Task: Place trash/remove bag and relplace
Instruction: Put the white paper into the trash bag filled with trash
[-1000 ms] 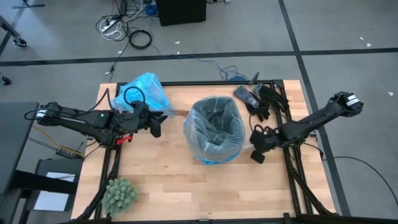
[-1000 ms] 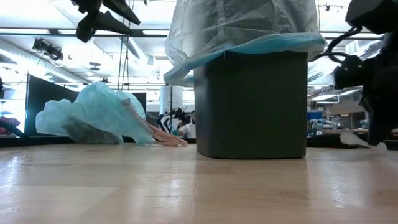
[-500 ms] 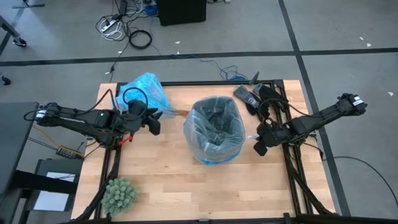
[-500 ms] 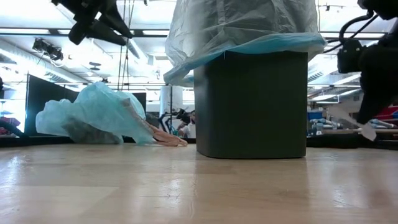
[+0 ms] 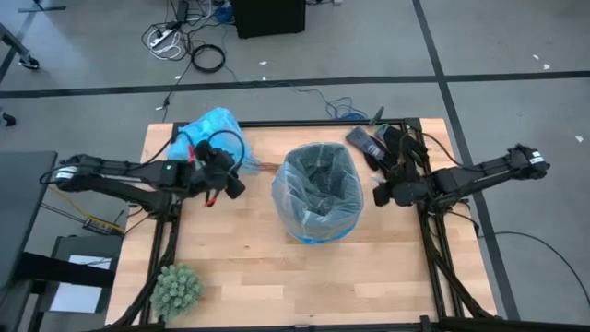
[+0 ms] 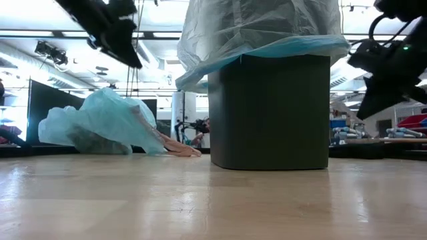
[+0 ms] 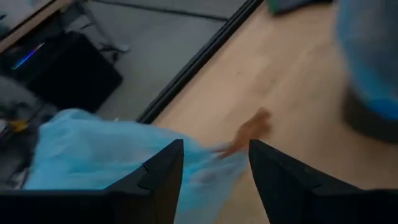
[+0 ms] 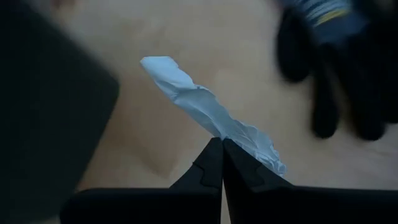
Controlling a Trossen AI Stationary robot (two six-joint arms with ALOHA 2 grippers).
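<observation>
Pincer of our left arm [image 5: 230, 183] is hanging open just beside the blue bag [image 5: 212, 129], while our right pincer [image 5: 381, 195], nearer the bin [image 5: 318, 194], is gripping a white scrap [image 8: 208, 111].

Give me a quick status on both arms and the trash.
Right gripper shut on white paper scrap, beside lined bin. Left gripper open over blue bag. Nothing blocking bin.

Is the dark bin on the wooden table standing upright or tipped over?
Upright. The dark bin stands flat on the wooden table, its pale plastic liner folded over the rim and opening upward.
</observation>
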